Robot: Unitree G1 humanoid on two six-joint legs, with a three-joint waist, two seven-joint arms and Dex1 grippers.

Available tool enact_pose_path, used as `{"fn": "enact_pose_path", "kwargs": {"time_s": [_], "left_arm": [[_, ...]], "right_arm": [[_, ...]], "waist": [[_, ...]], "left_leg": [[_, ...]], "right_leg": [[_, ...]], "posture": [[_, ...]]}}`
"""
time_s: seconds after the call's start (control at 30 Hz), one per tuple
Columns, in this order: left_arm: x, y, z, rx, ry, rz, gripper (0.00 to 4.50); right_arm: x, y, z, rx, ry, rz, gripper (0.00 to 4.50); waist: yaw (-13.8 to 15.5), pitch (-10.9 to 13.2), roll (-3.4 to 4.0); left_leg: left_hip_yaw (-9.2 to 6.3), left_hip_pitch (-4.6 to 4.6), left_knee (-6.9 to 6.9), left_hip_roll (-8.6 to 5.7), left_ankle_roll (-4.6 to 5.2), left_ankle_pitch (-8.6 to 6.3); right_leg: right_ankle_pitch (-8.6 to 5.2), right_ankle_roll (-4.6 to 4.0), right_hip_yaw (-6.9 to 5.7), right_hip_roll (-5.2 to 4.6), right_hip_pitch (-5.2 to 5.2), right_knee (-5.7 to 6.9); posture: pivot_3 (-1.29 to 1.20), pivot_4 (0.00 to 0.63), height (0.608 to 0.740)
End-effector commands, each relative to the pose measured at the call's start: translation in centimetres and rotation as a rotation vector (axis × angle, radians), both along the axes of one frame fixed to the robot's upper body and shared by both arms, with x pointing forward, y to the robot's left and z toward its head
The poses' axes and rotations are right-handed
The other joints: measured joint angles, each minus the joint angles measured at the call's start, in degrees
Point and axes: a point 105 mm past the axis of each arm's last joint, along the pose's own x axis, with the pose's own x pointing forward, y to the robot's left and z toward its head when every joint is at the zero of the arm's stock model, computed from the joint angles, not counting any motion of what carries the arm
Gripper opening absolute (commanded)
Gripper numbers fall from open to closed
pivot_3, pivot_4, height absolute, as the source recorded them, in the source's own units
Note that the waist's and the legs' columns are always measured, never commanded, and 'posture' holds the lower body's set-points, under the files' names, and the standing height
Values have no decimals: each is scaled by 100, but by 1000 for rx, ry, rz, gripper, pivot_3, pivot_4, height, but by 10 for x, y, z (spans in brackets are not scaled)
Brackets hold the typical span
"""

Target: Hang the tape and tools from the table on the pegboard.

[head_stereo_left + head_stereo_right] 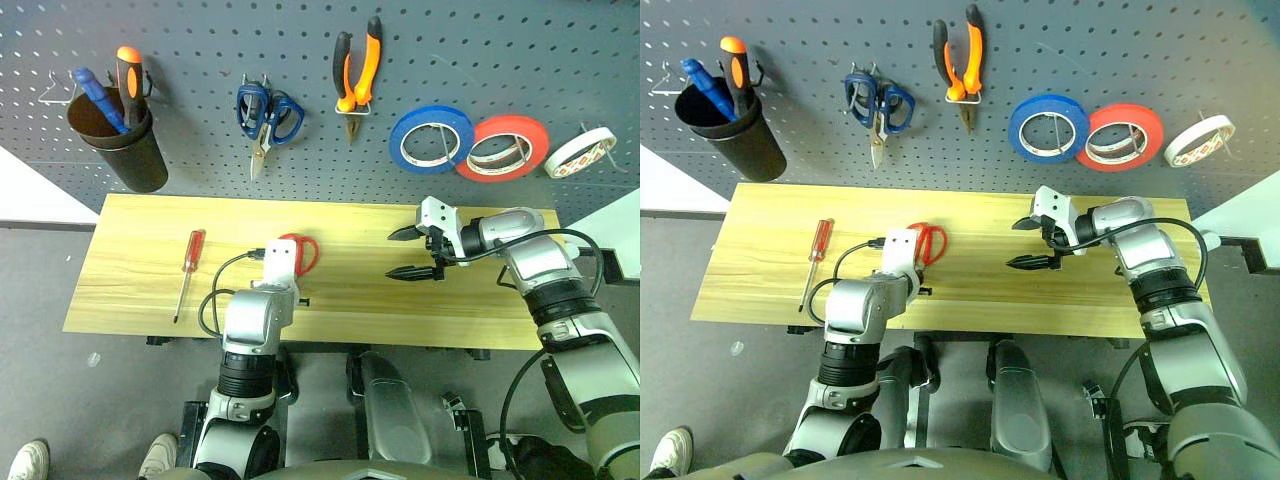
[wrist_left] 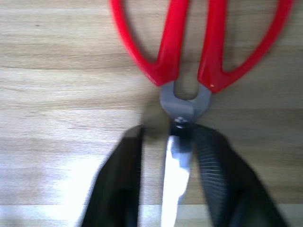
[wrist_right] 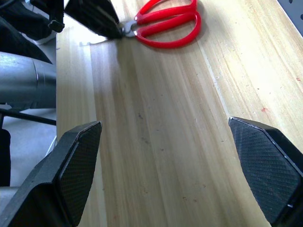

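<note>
While flat on table, red-handled scissors: steel blades together, looped grips.

On the long light-wood plank table, red-handled scissors lay near centre, slim red-handled screwdriver well to their left. Left gripper sat at the scissors' blades; right gripper hung over table's right part. Behind, on the dark grey pegboard, L to R: black cup w/ two screwdrivers, blue-handled scissors, orange-and-black pliers, blue tape roll, red tape roll, small whitish tape roll.
</note>
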Motion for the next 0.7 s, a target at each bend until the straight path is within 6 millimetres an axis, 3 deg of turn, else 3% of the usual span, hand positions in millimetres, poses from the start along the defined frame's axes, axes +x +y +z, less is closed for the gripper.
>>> {"fn": "enact_pose_path", "kwargs": {"time_s": [0.03,0.23,0.5,0.7], "left_arm": [[-18,-5,-22,-27,83,32,309],[-18,3,-18,-43,65,37,285],[-24,22,-1,-33,54,-47,285],[-34,40,12,42,63,-267,285]], "right_arm": [[3,-4,16,19,-49,-3,4500],[2,3,27,107,-23,4,4500],[-15,15,48,185,-42,112,4500],[-27,25,59,199,-58,188,4500]], "waist": [[0,0,0],[-4,0,0],[9,-2,2],[15,-7,3]], "left_leg": [[0,-1,-1,0,0,0],[3,-8,-12,0,-1,0],[7,-27,-40,-3,-7,4],[5,-33,-64,-6,-29,18]], "right_leg": [[1,1,0,0,-1,0],[7,12,1,2,-17,0],[9,24,0,5,-44,-12],[12,28,-6,10,-52,-25]], "posture": [[-182,410,730],[-167,393,730],[-141,344,730],[-111,300,730]]}}
